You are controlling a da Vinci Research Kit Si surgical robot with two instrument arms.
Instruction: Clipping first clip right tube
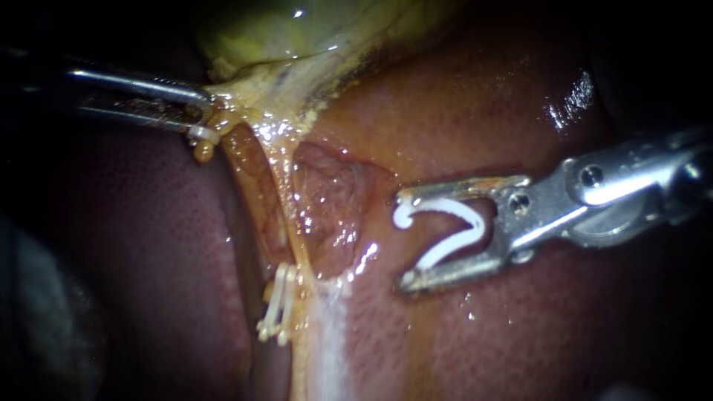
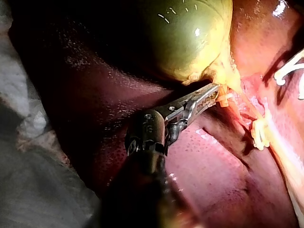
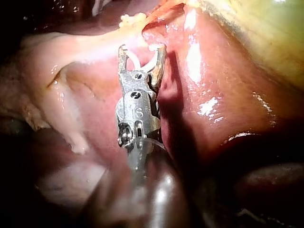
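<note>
- the right tube (image 1: 293, 215) runs as a pale strand from the yellow tissue (image 1: 256, 93) under the gallbladder (image 1: 297, 30) down toward the liver (image 1: 520, 111); its long axis is near upright in the endoscope view.
- just beside it, the left tube carries clips (image 1: 276, 304) low down.
- our right instrument (image 1: 402, 241) is the nearer one; its jaws stand wide apart, holding an open white clip (image 1: 449, 249), mouth facing the tube, clear of it.
- we judge a sideways advance across the tube's axis is needed.
- our left instrument (image 1: 204, 108) is clamped on the yellow tissue.
</note>
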